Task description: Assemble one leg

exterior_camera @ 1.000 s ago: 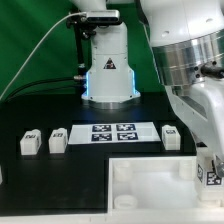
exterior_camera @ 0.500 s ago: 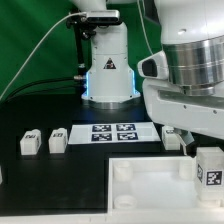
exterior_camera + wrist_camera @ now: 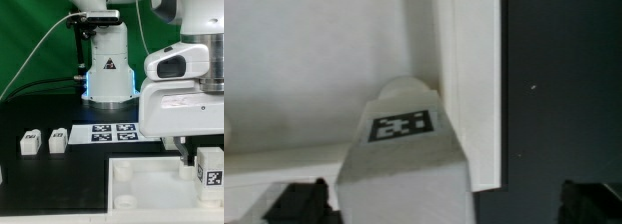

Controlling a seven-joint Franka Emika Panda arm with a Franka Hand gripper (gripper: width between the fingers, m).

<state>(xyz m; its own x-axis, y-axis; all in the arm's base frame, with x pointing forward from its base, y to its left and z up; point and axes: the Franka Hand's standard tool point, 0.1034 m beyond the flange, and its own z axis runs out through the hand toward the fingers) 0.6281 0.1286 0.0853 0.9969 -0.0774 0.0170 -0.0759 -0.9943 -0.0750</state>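
A leg, a small white block with a black-and-white tag, stands at the right-hand corner of the large white panel in the exterior view. My gripper is low over it, with one dark finger beside it. In the wrist view the leg lies between my two fingertips, over the panel near its edge. The gripper is open, with a wide gap on one side of the leg. Two more legs lie at the exterior view's left.
The marker board lies on the black table behind the panel. The robot base stands behind it. My arm's white body hides the table's right part. Black table runs beside the panel's edge.
My arm has swung toward the exterior view's left and lower, now hiding the leg that lay right of the marker board. The tagged leg at the panel's corner has stayed about where it was.
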